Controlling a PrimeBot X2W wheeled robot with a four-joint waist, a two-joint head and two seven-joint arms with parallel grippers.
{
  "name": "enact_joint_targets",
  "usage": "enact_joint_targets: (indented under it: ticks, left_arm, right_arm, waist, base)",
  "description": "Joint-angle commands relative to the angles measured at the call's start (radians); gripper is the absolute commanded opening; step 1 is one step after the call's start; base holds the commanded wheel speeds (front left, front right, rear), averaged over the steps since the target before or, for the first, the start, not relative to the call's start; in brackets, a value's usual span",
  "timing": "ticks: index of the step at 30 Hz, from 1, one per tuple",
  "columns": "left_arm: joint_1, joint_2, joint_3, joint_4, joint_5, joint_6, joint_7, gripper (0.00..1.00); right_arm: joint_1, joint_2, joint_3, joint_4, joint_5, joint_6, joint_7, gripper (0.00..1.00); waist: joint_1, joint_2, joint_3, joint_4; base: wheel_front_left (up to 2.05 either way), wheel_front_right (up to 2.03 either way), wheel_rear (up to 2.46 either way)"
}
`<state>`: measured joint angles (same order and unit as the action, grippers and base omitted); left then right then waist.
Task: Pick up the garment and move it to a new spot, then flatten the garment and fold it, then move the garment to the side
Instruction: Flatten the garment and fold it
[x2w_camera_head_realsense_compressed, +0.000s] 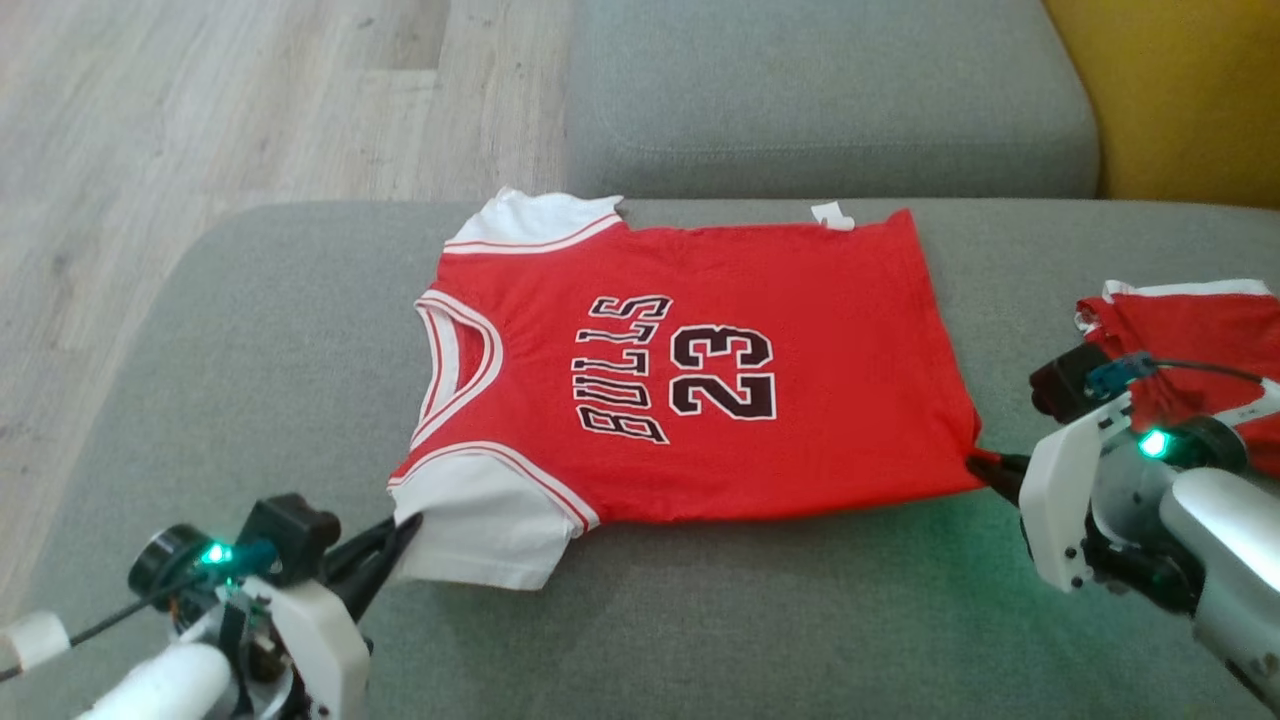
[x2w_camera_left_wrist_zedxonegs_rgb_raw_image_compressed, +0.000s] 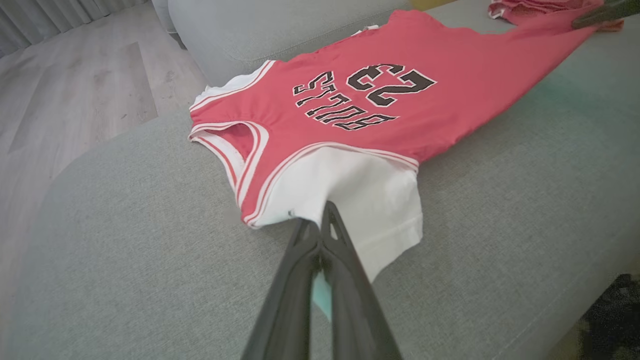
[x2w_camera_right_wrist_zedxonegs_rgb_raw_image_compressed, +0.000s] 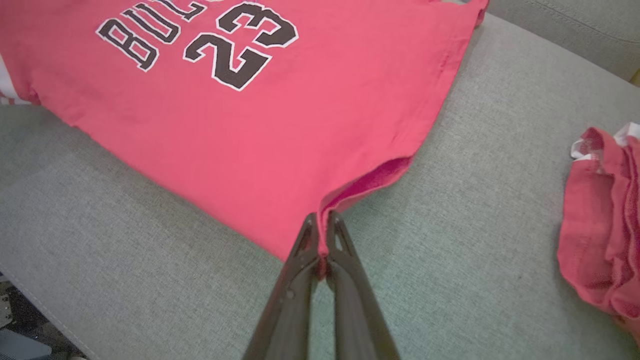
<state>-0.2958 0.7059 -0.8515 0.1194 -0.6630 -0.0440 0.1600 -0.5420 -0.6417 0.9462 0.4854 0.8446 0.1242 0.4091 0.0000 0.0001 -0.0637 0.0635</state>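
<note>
The garment (x2w_camera_head_realsense_compressed: 690, 370) is a red jersey with white sleeves and "BULLS 23" in black, lying spread flat on a grey sofa seat (x2w_camera_head_realsense_compressed: 700, 620), collar to the left. My left gripper (x2w_camera_head_realsense_compressed: 405, 530) is shut on the near white sleeve (x2w_camera_left_wrist_zedxonegs_rgb_raw_image_compressed: 360, 200), its fingertips pinching the sleeve's edge (x2w_camera_left_wrist_zedxonegs_rgb_raw_image_compressed: 320, 220). At the near right hem corner my right gripper (x2w_camera_head_realsense_compressed: 985, 462) is shut on the red cloth (x2w_camera_right_wrist_zedxonegs_rgb_raw_image_compressed: 320, 235), which lifts slightly off the cushion there.
A second red garment (x2w_camera_head_realsense_compressed: 1190, 340) lies crumpled on the seat at the right, behind my right arm (x2w_camera_right_wrist_zedxonegs_rgb_raw_image_compressed: 600, 240). The grey backrest cushion (x2w_camera_head_realsense_compressed: 830, 90) runs along the far side, a yellow cushion (x2w_camera_head_realsense_compressed: 1180, 90) at far right, wooden floor (x2w_camera_head_realsense_compressed: 200, 110) to the left.
</note>
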Motion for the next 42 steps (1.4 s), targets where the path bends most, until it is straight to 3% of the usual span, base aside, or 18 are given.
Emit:
enact_joint_targets:
  ticks: [1,7,17,26,34,35,36,42]
  left_arm:
    - [-0.09,0.044,0.05,-0.02,-0.002,0.0,0.002,0.0]
    - [-0.183,0.03,0.048,0.049,-0.01,-0.035,0.054,0.0]
    - [-0.414,-0.001,0.02,0.265,0.042,-0.075,0.097,0.0]
    - [-0.575,-0.032,-0.06,0.436,0.048,-0.086,0.102,0.0]
    - [-0.665,-0.058,-0.119,0.531,0.021,-0.086,0.079,0.0]
    - [-0.677,-0.067,-0.112,0.552,0.019,-0.082,0.068,0.0]
    - [-0.691,-0.079,-0.108,0.571,0.025,-0.07,0.051,1.0]
    - [-0.755,-0.155,-0.052,0.666,0.057,0.053,-0.158,1.0]
  right_arm:
    - [-0.02,-0.028,-0.019,-0.021,-0.005,0.007,-0.009,0.0]
    - [-0.06,0.016,-0.062,0.006,-0.041,0.007,-0.024,0.0]
    - [-0.193,0.147,-0.134,0.158,-0.099,0.007,-0.043,0.0]
    - [-0.34,0.252,-0.132,0.311,-0.158,0.007,-0.089,0.0]
    - [-0.392,0.289,-0.131,0.378,-0.146,0.007,-0.125,0.0]
    - [-0.4,0.292,-0.134,0.392,-0.151,0.007,-0.136,0.41]
    - [-0.409,0.296,-0.138,0.405,-0.157,0.007,-0.151,1.0]
    - [-0.459,0.319,-0.213,0.448,-0.178,0.007,-0.37,1.0]
  waist:
    - [0.0,-0.0001,0.011,-0.001]
    - [0.0,-0.0001,0.051,-0.019]
    - [0.0,-0.0001,0.16,-0.07]
    - [0.0,-0.0001,0.255,-0.105]
    - [0.0,-0.0001,0.299,-0.112]
    - [0.0,-0.0001,0.303,-0.113]
    - [0.0,-0.0001,0.307,-0.112]
    - [0.0,-0.0001,0.307,-0.101]
  base:
    - [0.0,0.0,0.0]
    - [0.0,0.0,0.0]
    - [0.0,0.0,0.0]
    - [0.0,0.0,0.0]
    - [0.0,0.0,0.0]
    - [0.0,0.0,0.0]
    - [0.0,0.0,0.0]
    - [0.0,0.0,0.0]
